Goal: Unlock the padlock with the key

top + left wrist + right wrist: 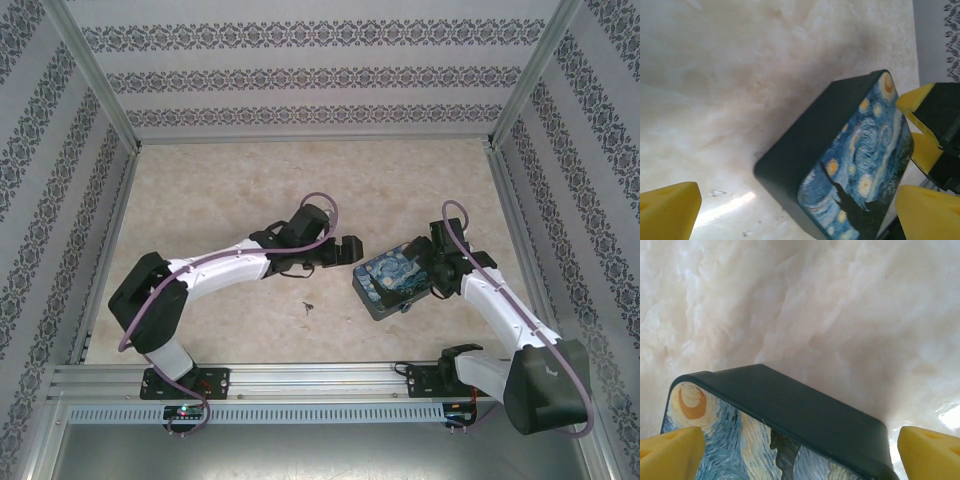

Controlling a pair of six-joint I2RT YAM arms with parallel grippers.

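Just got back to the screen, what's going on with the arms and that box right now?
The right end effector sits at the starry-night painted box, its yellow fingers spread on either side of it; whether they press it, I cannot tell. The left end effector hovers open just left of the box, facing it, holding nothing. A small dark item lies on the table nearer the bases, too small to identify as key or padlock.
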